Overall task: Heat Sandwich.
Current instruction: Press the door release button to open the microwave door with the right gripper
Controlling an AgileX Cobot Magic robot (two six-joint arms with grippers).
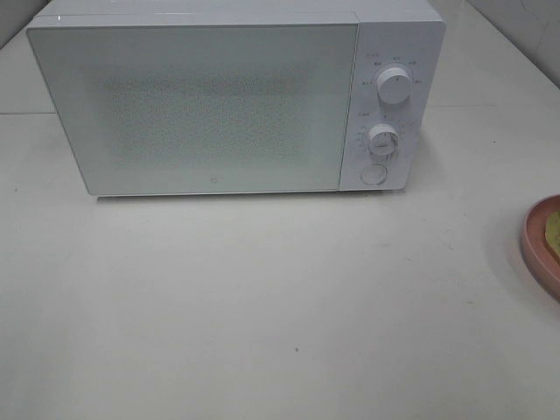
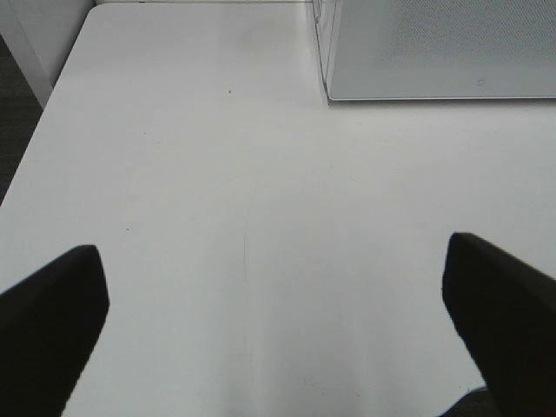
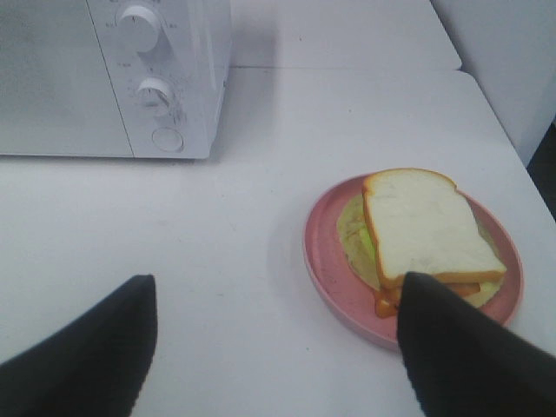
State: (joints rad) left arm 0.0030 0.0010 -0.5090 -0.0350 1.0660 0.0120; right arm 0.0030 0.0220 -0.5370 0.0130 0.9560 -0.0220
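The sandwich (image 3: 421,226), pale bread with a tan crust and green-yellow filling, lies on a pink round plate (image 3: 323,261) in the right wrist view. In the exterior high view only the plate's rim (image 1: 538,249) and a yellow sliver of the sandwich (image 1: 554,229) show at the right edge. My right gripper (image 3: 278,282) is open over bare table; one finger (image 3: 460,347) covers the plate's near edge and the sandwich's corner. My left gripper (image 2: 274,248) is wide open above the table with nothing between its fingers. Neither gripper shows in the exterior high view.
A white microwave (image 1: 201,105) stands at the back with its door shut, two knobs (image 1: 395,85) and a round button (image 1: 374,174) on its right panel. Its corner (image 2: 434,52) shows in the left wrist view. The white table ends near the plate (image 3: 521,148).
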